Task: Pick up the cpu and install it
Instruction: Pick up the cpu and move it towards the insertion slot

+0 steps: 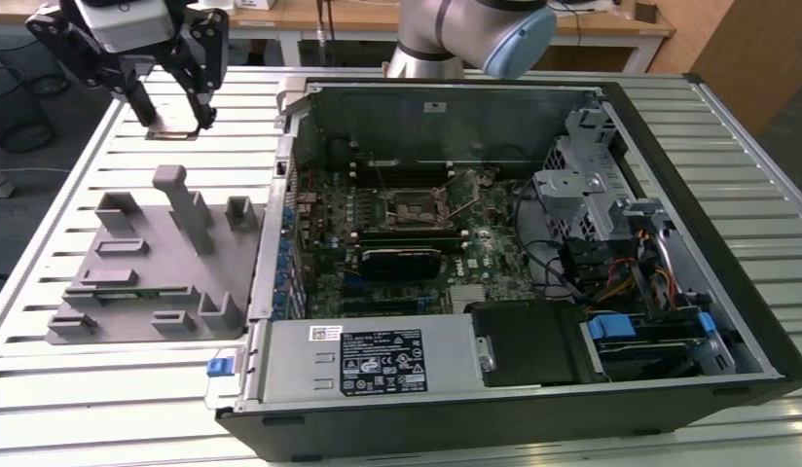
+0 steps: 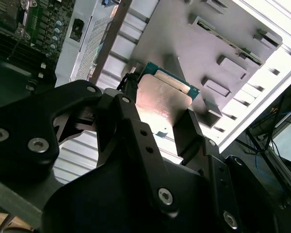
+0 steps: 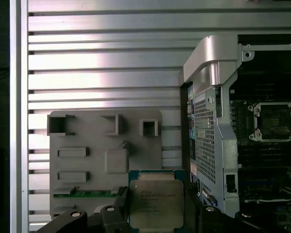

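Exterior view: elevated, angled down across the table (image 1: 63, 389) and open computer case (image 1: 440, 122). Both wrist views ride close behind the end effector (image 3: 155, 211), facing the table; all three share the grey tray (image 1: 128, 282).

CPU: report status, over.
Gripper shut on cpu, held in the air near the grey tray. Socket in the case empty. Nothing lying on the socket.

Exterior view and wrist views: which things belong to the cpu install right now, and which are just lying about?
Job in hand:
the cpu, clamped in the gripper
the motherboard socket

Lying about:
the grey tray
the power supply
the coloured cables
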`<state>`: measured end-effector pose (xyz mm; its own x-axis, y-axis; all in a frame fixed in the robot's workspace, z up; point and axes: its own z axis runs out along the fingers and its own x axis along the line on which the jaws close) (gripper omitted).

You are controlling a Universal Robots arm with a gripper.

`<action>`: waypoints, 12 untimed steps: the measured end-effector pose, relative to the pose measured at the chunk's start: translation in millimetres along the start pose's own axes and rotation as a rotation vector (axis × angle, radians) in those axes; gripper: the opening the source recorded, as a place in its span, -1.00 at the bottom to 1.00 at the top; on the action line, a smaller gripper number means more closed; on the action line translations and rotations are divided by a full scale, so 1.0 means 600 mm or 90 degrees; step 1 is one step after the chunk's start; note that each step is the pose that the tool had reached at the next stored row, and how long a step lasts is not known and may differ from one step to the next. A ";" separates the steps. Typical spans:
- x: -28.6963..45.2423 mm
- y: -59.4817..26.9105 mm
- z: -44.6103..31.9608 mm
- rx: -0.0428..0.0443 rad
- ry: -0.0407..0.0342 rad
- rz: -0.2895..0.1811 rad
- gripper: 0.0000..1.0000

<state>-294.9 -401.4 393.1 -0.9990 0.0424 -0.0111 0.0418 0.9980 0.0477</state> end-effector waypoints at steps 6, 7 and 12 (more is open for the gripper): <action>-0.011 0.000 0.000 -0.0001 -0.0001 0.000 0.08; -0.013 0.001 0.000 0.0000 0.0000 0.000 0.08; -0.021 0.001 0.000 0.0000 0.0000 0.000 0.08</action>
<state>-282.2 -401.4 393.0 -0.9990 0.0424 -0.0112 0.0418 0.9980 0.0477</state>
